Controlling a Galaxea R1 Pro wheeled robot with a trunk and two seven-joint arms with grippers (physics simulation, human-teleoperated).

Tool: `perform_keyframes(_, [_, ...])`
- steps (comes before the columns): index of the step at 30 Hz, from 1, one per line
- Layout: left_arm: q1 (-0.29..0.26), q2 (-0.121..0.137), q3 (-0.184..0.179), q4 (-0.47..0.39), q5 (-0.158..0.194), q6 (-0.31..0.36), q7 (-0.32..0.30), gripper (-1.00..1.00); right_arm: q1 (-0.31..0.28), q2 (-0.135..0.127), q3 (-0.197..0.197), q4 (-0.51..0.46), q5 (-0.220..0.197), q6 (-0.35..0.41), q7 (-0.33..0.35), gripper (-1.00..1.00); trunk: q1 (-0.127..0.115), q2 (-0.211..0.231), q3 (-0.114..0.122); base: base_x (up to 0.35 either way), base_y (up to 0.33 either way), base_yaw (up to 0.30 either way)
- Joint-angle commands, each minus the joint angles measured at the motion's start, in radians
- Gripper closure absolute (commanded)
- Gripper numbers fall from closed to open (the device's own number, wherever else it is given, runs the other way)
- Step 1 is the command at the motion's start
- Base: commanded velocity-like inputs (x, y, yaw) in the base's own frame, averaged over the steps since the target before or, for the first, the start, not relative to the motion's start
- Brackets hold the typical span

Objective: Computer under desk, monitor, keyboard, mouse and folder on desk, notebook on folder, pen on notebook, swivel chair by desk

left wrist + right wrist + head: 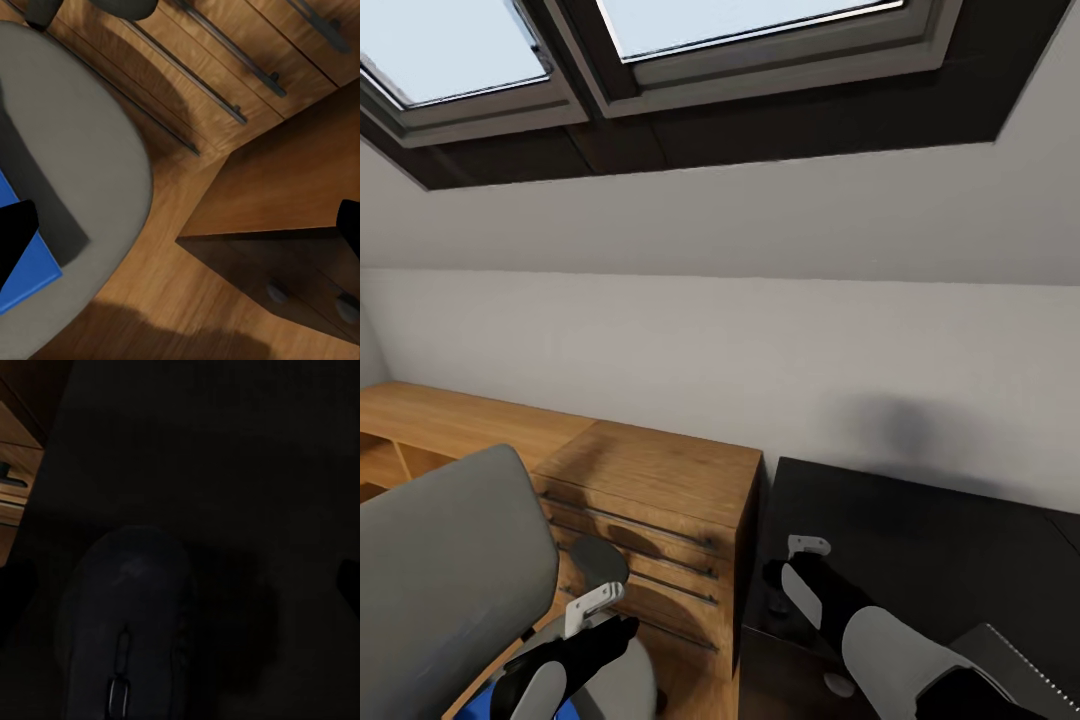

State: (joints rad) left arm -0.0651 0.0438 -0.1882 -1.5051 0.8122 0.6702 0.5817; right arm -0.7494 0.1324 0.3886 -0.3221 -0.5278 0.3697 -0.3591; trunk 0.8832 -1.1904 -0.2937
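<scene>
My right gripper hangs open just above the glossy black desk. In the right wrist view its dark fingertips stand wide apart, and the small dark mouse lies on the desk below and between them, untouched. A corner of the dark spiral-bound notebook shows beside my right forearm. My left gripper is open over the swivel chair's grey seat, beside the chair's back. The bright blue folder lies flat on that seat, close to one fingertip.
A low wooden drawer unit with long bar handles stands between the chair and the desk, and wooden shelving runs on to the left. A dark drawer front with round knobs sits under the desk edge. Skylights overhead; wood floor below.
</scene>
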Motion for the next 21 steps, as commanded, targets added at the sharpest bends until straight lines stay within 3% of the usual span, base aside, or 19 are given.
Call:
perform_keyframes(1, [-0.001,0.001,-0.002,-0.001,0.01,0.0,0.01,-1.0,-0.001,0.0,0.009,-0.002,-0.009,0.005,-0.007,-1.0,0.0,-0.001,-0.001,0.0,0.0,0.0])
perform_keyframes(21, [-0.001,0.002,0.0,-0.001,0.01,0.0,0.01,-1.0,-0.001,0.005,0.013,0.001,-0.008,0.005,-0.009,-1.0,0.0,-0.001,-0.001,0.0,0.0,0.0])
